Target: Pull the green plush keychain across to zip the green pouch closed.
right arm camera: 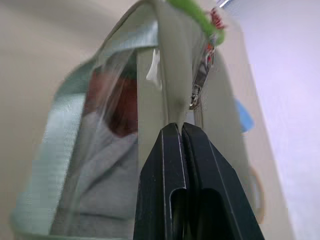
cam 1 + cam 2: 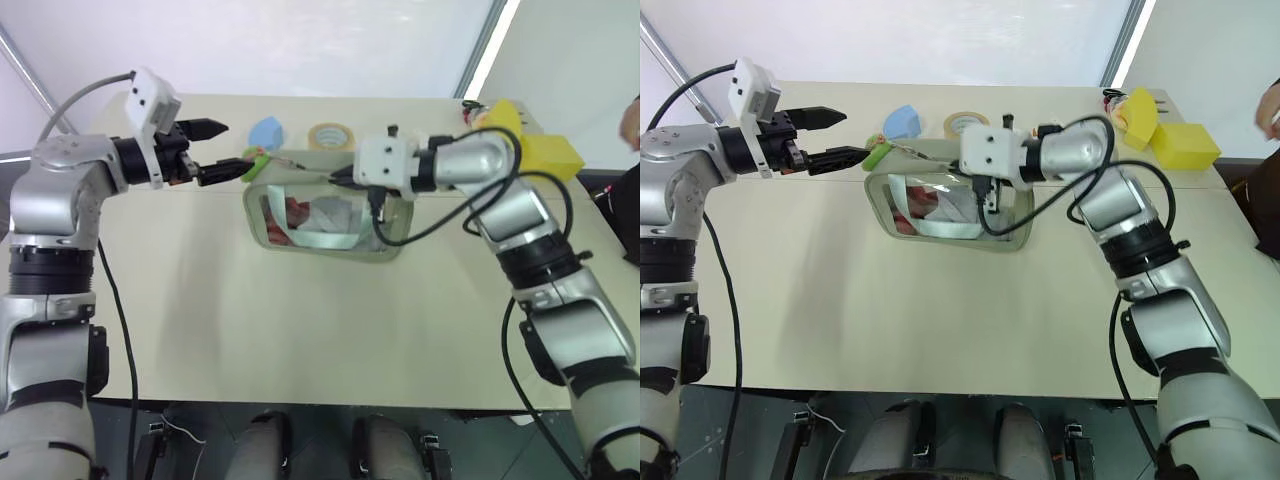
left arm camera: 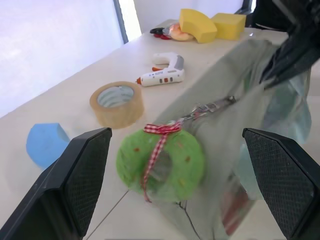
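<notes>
The left hand (image 2: 217,150) is hanging released, fingers spread around the keychain (image 3: 160,165) just ahead of it. The right hand (image 1: 179,131) is pinching the pouch (image 2: 330,215) top edge, clenched on fabric, above the surface (image 2: 300,330).

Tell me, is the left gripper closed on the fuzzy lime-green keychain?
No, the left gripper is open, fingers either side of the green plush keychain.

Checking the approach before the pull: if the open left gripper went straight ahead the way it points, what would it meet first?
Most likely the fuzzy lime-green plush keychain, which sits centred between the left gripper's open fingers, with the sage-green fabric pouch right behind it. The right gripper is pinching the pouch's top edge farther along.
</notes>
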Controlling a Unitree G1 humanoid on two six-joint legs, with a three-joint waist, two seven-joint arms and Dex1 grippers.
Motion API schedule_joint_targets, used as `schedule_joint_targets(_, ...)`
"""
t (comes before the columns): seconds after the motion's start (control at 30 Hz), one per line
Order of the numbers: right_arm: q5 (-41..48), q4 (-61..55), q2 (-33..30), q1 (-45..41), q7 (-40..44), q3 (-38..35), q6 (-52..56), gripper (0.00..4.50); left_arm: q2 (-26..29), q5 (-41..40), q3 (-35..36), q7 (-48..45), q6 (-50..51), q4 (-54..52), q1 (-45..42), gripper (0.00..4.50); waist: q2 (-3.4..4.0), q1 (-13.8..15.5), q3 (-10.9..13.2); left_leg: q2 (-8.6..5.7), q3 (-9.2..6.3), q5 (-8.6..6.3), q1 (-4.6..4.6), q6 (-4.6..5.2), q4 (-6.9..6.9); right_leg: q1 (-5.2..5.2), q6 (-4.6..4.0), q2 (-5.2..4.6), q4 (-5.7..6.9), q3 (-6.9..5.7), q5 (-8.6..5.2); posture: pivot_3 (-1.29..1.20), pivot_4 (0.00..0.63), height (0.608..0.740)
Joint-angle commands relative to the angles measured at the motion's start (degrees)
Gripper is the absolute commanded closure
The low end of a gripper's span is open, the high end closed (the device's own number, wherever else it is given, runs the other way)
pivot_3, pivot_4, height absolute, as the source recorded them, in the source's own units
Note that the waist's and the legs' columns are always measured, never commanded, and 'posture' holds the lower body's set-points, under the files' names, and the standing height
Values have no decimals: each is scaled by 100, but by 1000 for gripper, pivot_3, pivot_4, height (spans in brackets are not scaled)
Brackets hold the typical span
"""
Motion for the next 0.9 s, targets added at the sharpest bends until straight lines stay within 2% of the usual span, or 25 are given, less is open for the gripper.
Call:
schedule_joint_targets(0.03, 15, -162, -15, 166, 115, -161, -326, 4490, 24, 1, 76, -11, -88, -117, -109, 0, 0, -17, 0, 1, 0, 0, 3, 0, -1, 0, 0, 1, 0, -1, 0, 0, 150, 740)
schedule_joint_targets(0.17, 358, -619, 79, 172, 230, -390, 331, 4490, 7, 29, 57, -22, -108, -49, -168, 0, 0, -16, 0, 3, -1, 1, 4, -1, -3, -1, 0, 1, 1, 0, 0, 0, 150, 740)
schedule_joint_targets(0.2, 420, -708, 103, 159, 241, -446, 489, 4235, -4, 32, 54, -21, -109, -32, -185, 0, 0, -11, 0, 3, -1, 1, 3, -1, -2, -1, 0, 1, 1, 0, 0, 0, 150, 740)
schedule_joint_targets(0.27, 426, -816, 119, 141, 183, -538, 667, 3597, -26, 43, 37, -26, -124, 10, -212, 0, 0, -5, 0, 3, -1, 1, 3, -1, -1, 0, 0, 1, 1, 0, 0, 0, 150, 740)
schedule_joint_targets(0.4, 474, -1317, -91, 152, 149, -790, 1107, 1566, 58, 78, 68, -83, -149, 154, -265, 0, 1, 14, 1, 2, -1, 1, 2, -1, -1, 0, 0, 1, 0, 0, 0, 0, 150, 740)
schedule_joint_targets(0.6, 606, -2511, -1066, 727, 314, -1298, 2005, 1566, 331, 70, 274, -134, -122, 727, -416, 0, -1, 41, 0, 0, 0, 0, -3, 0, 0, 1, 0, 0, -3, -3, 0, 0, 150, 740)
schedule_joint_targets(0.73, 536, -2668, -1188, 1225, 267, -1239, 2028, 1566, 290, 257, 92, -252, -394, 988, -369, 0, -2, 29, -1, 0, 10, 0, 8, 1, -1, 11, 0, 1, -4, -4, 0, 0, 150, 740)
schedule_joint_targets(0.9, 427, -2586, -1152, 1326, 177, -1124, 2053, 1566, 219, 486, -20, -315, -696, 1492, -633, 0, -2, 12, 0, 0, 8, 0, -2, 0, -3, -4, 0, 2, -3, -2, 0, 0, 150, 740)
